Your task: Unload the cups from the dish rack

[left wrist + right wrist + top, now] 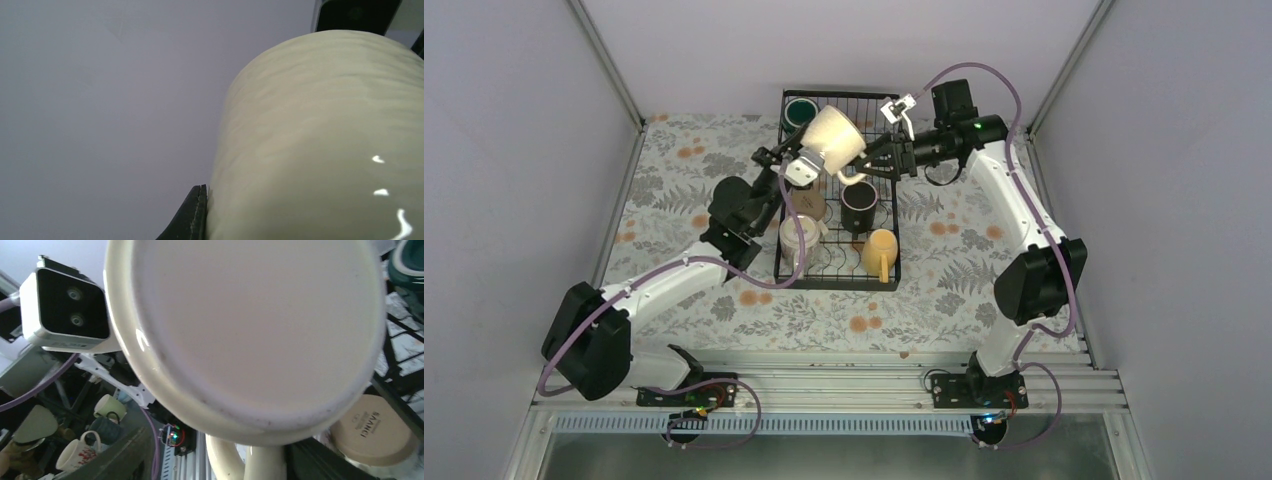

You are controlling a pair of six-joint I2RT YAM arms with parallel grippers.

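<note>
A cream mug [834, 138] hangs tilted in the air above the black wire dish rack [839, 272]. My left gripper [807, 162] is shut on its rim; one dark finger [197, 215] presses the mug's outer wall [320, 140]. My right gripper [872, 165] is open around the mug's handle [260, 462], with one finger [320, 465] beside it; the mug's base [250, 315] fills that view. In the rack sit a dark green mug [801, 110], a tan mug [809, 203], a black mug [859, 200], an off-white mug [799, 235] and an orange-yellow mug [879, 255].
The rack stands on a floral tablecloth [964, 240] between grey side walls. The tan mug's base [372, 427] and the dark green mug [407, 265] show at the right in the right wrist view, across from the left wrist camera [65, 310].
</note>
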